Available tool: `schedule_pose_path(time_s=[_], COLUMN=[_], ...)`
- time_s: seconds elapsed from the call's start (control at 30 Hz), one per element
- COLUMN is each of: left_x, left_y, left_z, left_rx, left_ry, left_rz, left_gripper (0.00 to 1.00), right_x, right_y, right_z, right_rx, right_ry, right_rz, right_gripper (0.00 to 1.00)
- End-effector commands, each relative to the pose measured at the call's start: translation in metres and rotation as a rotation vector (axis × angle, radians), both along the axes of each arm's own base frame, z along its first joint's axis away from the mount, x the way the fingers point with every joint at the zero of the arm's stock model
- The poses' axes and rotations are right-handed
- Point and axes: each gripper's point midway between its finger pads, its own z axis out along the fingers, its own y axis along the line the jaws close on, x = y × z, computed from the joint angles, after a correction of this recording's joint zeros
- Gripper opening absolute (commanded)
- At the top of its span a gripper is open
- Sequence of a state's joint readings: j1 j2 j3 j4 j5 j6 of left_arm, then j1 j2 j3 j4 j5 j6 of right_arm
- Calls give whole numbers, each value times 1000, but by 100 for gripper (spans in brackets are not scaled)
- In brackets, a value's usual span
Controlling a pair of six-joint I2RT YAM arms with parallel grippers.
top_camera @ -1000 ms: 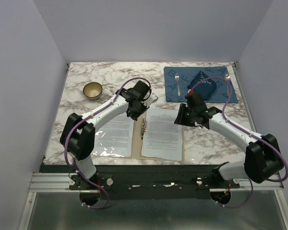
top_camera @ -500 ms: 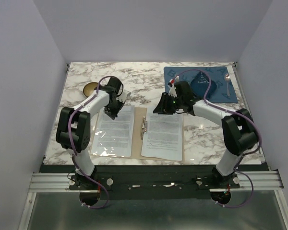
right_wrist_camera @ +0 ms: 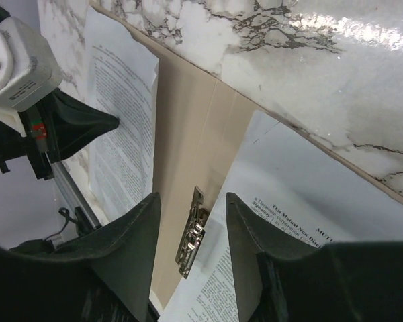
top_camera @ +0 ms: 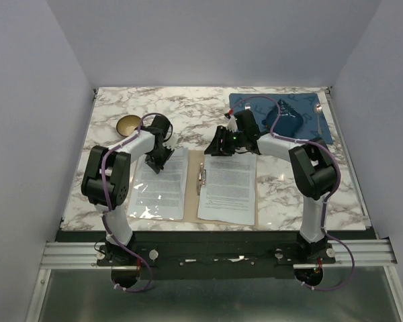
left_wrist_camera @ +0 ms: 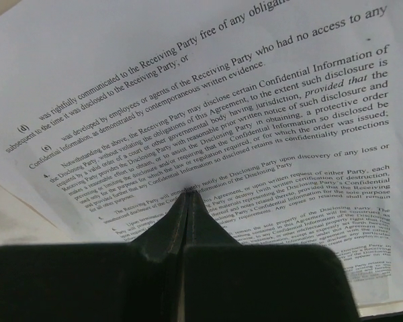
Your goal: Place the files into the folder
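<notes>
Left wrist: files (left_wrist_camera: 255,134) text legible, right wrist: folder (right_wrist_camera: 188,134) clip (right_wrist_camera: 191,235)

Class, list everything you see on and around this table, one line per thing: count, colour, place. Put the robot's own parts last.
table: one, white marble with dark veins, under everything
folder: one, tan, lying open at the near middle
paper sheets: two, white with black print, one on each leaf
clip: one, metal, on the folder's spine
bowl: one, tan, back left, partly behind the left arm
placemat: one, blue, back right
cloth: one, dark blue, folded, on the placemat
spoon: one, silver, on the placemat's right side
left gripper: one, black, shut, tips on the left sheet
right gripper: one, black, open, above the folder's far edge
</notes>
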State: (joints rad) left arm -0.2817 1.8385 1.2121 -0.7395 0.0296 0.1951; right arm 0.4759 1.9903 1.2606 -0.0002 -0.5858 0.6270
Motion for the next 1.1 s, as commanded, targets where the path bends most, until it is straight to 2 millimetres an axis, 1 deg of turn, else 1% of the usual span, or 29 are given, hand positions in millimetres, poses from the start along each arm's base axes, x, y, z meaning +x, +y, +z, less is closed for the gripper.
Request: schedule_pose_path(time_s=[0.0, 0.03, 0.07, 0.13, 0.17, 0.2, 0.27, 0.3, 0.37, 0.4, 0.43, 0.47, 0.6, 0.67, 0.7, 0.87, 1.07], left_x=[0, 1, 0, -1, -1, -2, -4, -4, -6, -6, -6, -7, -9, -10, -10, -10, -10], left_y=[10, 15, 16, 18, 20, 20, 20, 20, 20, 19, 19, 19, 18, 19, 18, 19, 19], left_z=[-14, -14, -14, -15, -15, -16, -16, -16, -16, -16, -17, -17, -17, -17, -17, -15, -12], left_rx=[30, 53, 54, 58, 60, 60, 59, 58, 54, 50, 50, 48, 42, 42, 41, 40, 39], left_ry=[11, 5, 7, 7, 8, 8, 10, 12, 11, 12, 14, 16, 19, 19, 18, 13, 10], left_rz=[-2, 3, 6, 5, 7, 6, 7, 8, 9, 8, 8, 7, 9, 9, 11, 8, 9], left_gripper=[1, 1, 1, 1, 1, 1, 1, 1, 1, 1, 1, 1, 1, 1, 1, 0, 0], right_x=[24, 32, 37, 45, 54, 56, 66, 67, 65, 67, 65, 64, 58, 58, 60, 64, 62], right_y=[-4, -2, -6, -9, -8, -9, -11, -12, -17, -16, -17, -21, -20, -20, -24, -22, -20], right_z=[3, 10, 4, 3, 10, 0, 1, -8, -17, -17, -23, -27, -36, -39, -40, -37, -44], right_rx=[-57, -68, -103, -134, -152, -175, -210, -232, -273, -276, -286, -304, -339, -346, -363, -382, -412], right_ry=[-55, -80, -76, -82, -95, -75, -62, -38, 7, 10, 27, 42, 60, 67, 63, 48, 54], right_rz=[-46, -55, -73, -87, -101, -109, -136, -142, -158, -160, -160, -170, -168, -174, -190, -197, -194], right_gripper=[53, 53, 54, 54, 54, 54, 52, 52, 46, 43, 38, 37, 34, 29, 27, 22, 20])
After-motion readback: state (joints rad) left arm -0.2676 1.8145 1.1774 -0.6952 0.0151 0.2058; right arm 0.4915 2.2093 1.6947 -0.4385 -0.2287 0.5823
